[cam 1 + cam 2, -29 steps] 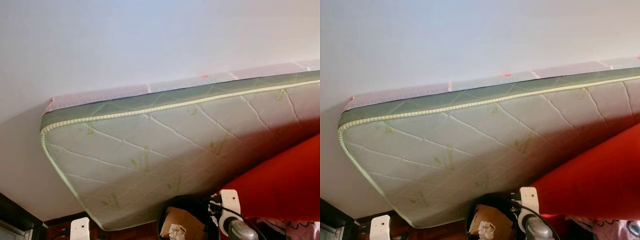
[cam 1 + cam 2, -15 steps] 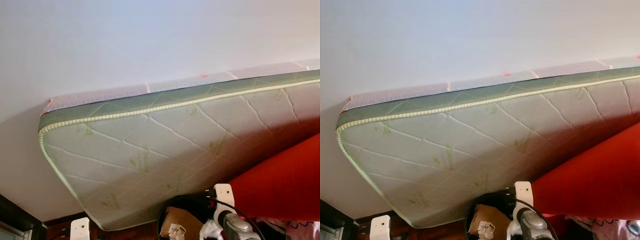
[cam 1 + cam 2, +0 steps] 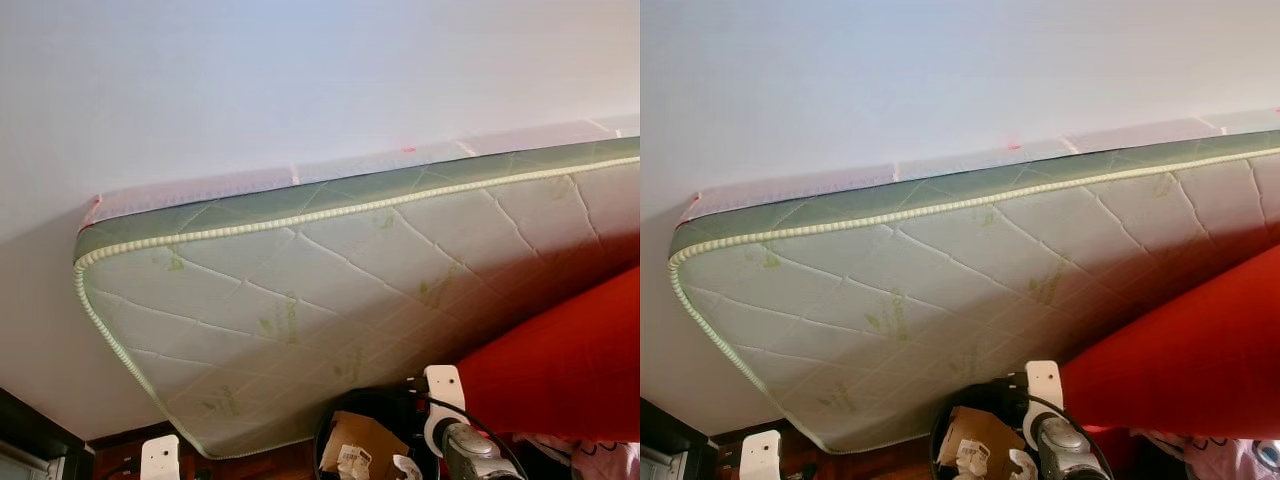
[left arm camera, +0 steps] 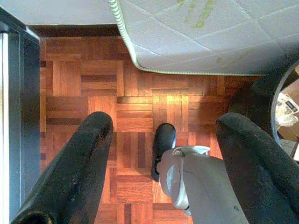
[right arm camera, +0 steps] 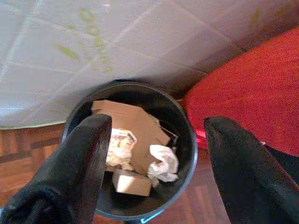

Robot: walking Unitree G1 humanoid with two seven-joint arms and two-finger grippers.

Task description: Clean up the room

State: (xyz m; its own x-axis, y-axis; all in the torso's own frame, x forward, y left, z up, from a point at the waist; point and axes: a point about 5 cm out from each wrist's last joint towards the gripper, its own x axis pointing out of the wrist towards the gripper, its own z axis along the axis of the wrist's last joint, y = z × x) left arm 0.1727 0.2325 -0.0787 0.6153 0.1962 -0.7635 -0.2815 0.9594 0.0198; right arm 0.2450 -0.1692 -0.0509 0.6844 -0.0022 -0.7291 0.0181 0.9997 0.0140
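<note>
A black round bin (image 5: pixel 188 140) stands on the parquet floor, holding a cardboard piece (image 5: pixel 135 123), a small box (image 5: pixel 133 183) and a crumpled white paper (image 5: pixel 163 164). My right gripper (image 5: pixel 156 125) hangs open right above the bin with nothing between its fingers. In the head views the right wrist (image 3: pixel 452 440) sits over the bin (image 3: pixel 352 402). My left gripper (image 4: pixel 166 122) is open and empty, pointing down at the floor beside my grey leg (image 4: pixel 201 186) and black foot (image 4: pixel 163 142).
A quilted mattress (image 3: pixel 330 300) leans against the white wall directly behind the bin. A red cushioned piece (image 3: pixel 570 370) presses in at the right of the bin. Dark furniture (image 4: pixel 16 116) edges the parquet floor (image 4: pixel 135 107) on the left.
My right wrist has shifted a little to the left over the bin. A crumpled white paper now lies in the bin, where one second ago it still showed by my right gripper.
</note>
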